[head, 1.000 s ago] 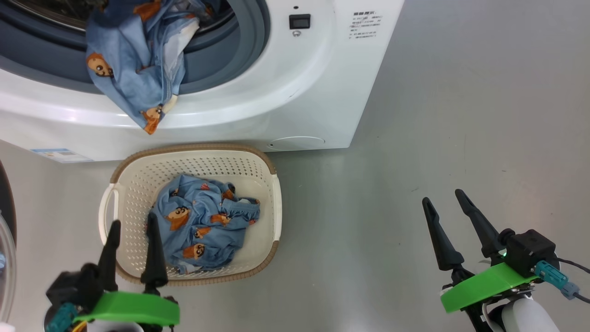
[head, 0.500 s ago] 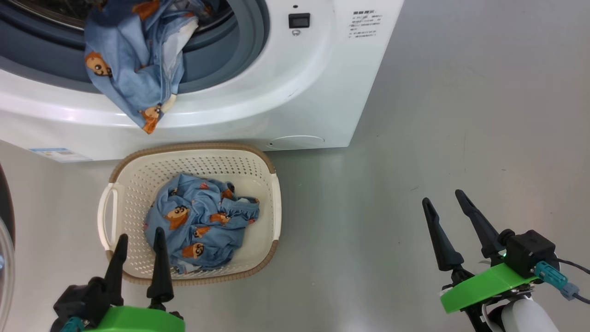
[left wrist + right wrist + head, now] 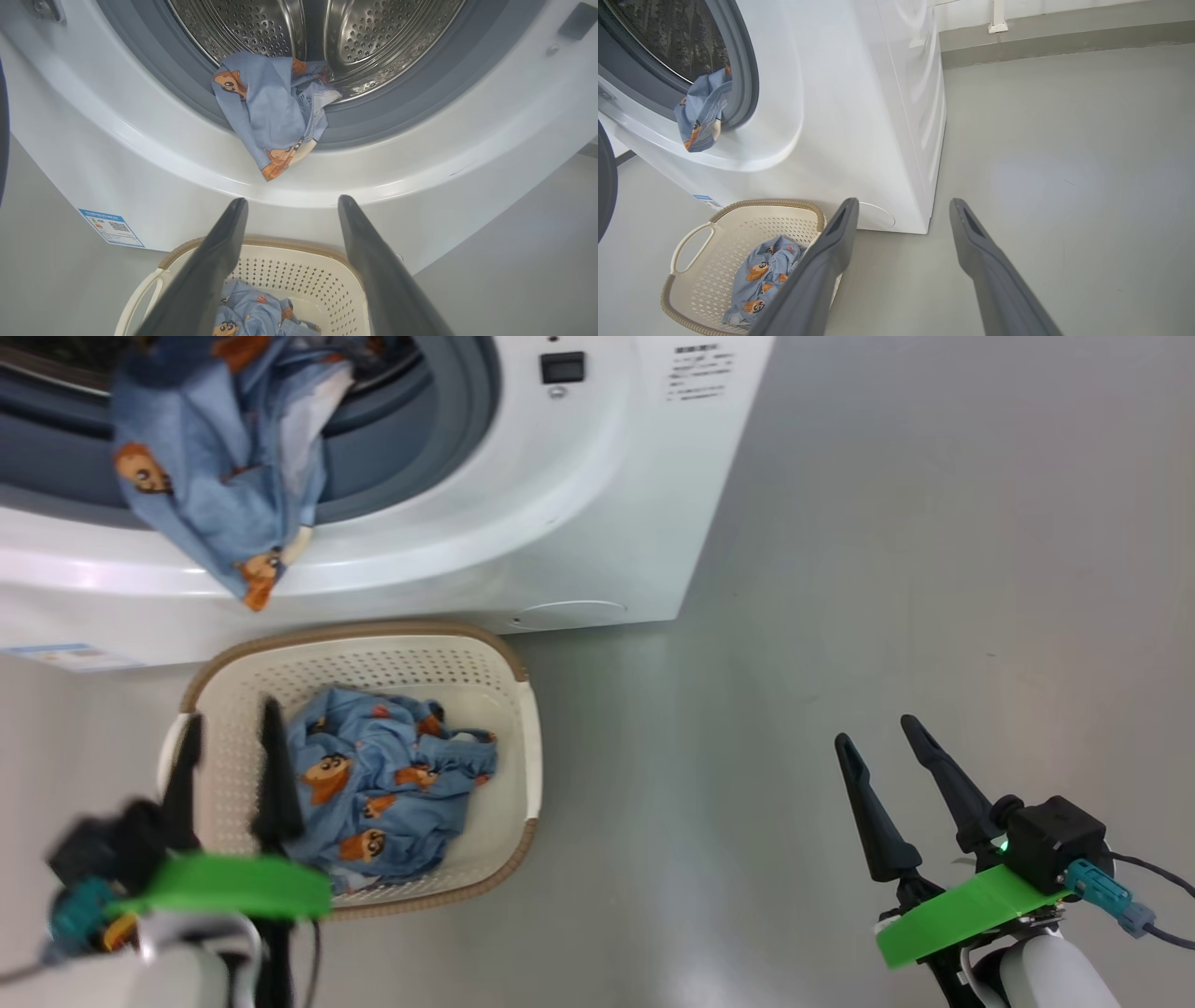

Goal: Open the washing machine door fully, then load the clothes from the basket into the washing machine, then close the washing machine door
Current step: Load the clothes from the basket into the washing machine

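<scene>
I am holding my left gripper [image 3: 231,712] spread and empty over the basket [image 3: 528,747], the clothes [image 3: 373,784] lying just beside one fingertip. My right gripper [image 3: 874,730] is gaping too, well apart from both.

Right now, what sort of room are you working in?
Probably a laundry area: a white front-loading washing machine on a bare grey floor, with a basket of clothes in front.
</scene>
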Controlling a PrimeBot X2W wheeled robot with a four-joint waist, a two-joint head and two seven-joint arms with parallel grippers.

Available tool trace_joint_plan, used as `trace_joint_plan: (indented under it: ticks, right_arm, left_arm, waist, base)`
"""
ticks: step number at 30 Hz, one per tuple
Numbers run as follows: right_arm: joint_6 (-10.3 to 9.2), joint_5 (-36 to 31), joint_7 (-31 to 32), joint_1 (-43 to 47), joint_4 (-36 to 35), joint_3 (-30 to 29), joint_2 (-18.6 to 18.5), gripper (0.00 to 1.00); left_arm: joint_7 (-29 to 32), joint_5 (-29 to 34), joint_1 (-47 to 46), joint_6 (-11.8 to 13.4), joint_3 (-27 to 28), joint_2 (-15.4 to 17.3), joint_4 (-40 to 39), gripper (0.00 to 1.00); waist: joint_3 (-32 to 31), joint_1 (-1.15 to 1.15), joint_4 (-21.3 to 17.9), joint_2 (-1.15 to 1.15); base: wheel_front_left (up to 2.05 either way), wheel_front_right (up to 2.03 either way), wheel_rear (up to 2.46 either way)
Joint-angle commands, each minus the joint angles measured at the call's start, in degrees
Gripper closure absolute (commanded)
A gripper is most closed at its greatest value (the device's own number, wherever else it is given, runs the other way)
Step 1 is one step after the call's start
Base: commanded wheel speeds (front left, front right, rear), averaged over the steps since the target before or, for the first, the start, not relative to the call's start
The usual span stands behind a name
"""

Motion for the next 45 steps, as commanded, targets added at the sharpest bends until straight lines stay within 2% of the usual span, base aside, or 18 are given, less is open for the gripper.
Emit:
trace_joint_plan:
  ticks: [1,4,9,15,23,35,37,39,40,41,42,45]
  right_arm:
    - [0.1,-0.25,-0.27,-0.23,-1.19,1.4,0.19,0.0]
    - [0.1,-0.22,-0.27,-0.41,-1.28,1.53,0.5,0.0]
    - [0.1,-0.2,-0.27,-0.85,-1.33,1.98,0.97,0.0]
    - [0.1,-0.28,-0.27,-1.2,-1.52,2.05,1.37,0.0]
    - [0.1,-0.43,-0.27,-1.75,-1.92,1.73,1.09,0.0]
    - [0.1,-0.73,-0.27,-2.44,-2.14,2.12,0.79,0.0]
    - [0.1,-0.71,-0.27,-2.55,-2.12,2.17,0.77,0.0]
    - [0.1,-0.63,-0.27,-2.63,-2.06,2.23,0.75,0.0]
    - [0.1,-0.63,-0.27,-2.63,-2.06,2.23,0.75,0.0]
    - [0.1,-0.6,-0.27,-2.67,-2.03,2.25,0.74,0.0]
    - [0.1,-0.59,-0.27,-2.71,-1.99,2.27,0.75,0.0]
    - [0.1,-0.56,-0.27,-2.85,-1.92,2.42,0.82,0.0]
  left_arm:
    - [-0.32,-0.75,-2.44,-0.7,2.65,1.62,-0.22,0.0]
    - [-0.32,-2.4,-6.7,-2.46,3.77,2.08,3.17,0.0]
    - [-0.32,-7.4,-13.94,-7.11,6.13,2.74,11.03,0.0]
    - [-0.32,-8.83,-20.28,-10.51,8.66,5.41,18.62,0.0]
    - [-0.32,-9.85,-25.17,-13.01,12.14,6.55,25.63,0.0]
    - [-0.32,-6.84,-28.7,-14.24,15.3,5.64,28.8,0.0]
    - [-0.32,-6.55,-29.02,-14.34,15.25,5.38,28.91,0.43]
    - [-0.32,-6.42,-29.21,-14.4,15.05,5.24,29.21,0.67]
    - [-0.32,-6.42,-29.21,-14.4,15.05,5.24,29.21,0.67]
    - [-0.32,-6.43,-29.35,-14.42,14.76,5.2,29.32,0.92]
    - [-0.32,-6.59,-29.52,-14.43,14.35,5.19,29.27,1.0]
    - [-0.32,-7.31,-29.84,-14.45,13.3,5.63,29.12,1.0]
  waist:
    - [0.67,0.0,-1.22,0.0]
    - [1.42,0.0,-2.44,0.0]
    - [3.08,0.0,-4.57,0.0]
    - [4.69,0.0,-6.68,0.0]
    - [6.16,0.0,-7.48,0.0]
    - [7.5,0.0,-7.16,0.0]
    - [7.62,0.0,-7.15,0.0]
    - [7.67,0.0,-7.14,0.0]
    - [7.67,0.0,-7.14,0.0]
    - [7.7,0.0,-7.13,0.0]
    - [7.73,0.0,-7.13,0.0]
    - [7.79,0.0,-7.2,0.0]
  base:
    - [0.0,0.0,0.0]
    - [0.0,0.0,0.0]
    - [0.0,0.0,0.0]
    - [0.0,0.0,0.0]
    - [0.0,0.0,0.0]
    - [0.0,0.0,0.0]
    - [0.0,0.0,0.0]
    - [0.0,0.0,0.0]
    - [0.0,0.0,0.0]
    - [0.0,0.0,0.0]
    - [0.0,0.0,0.0]
    - [0.0,0.0,0.0]
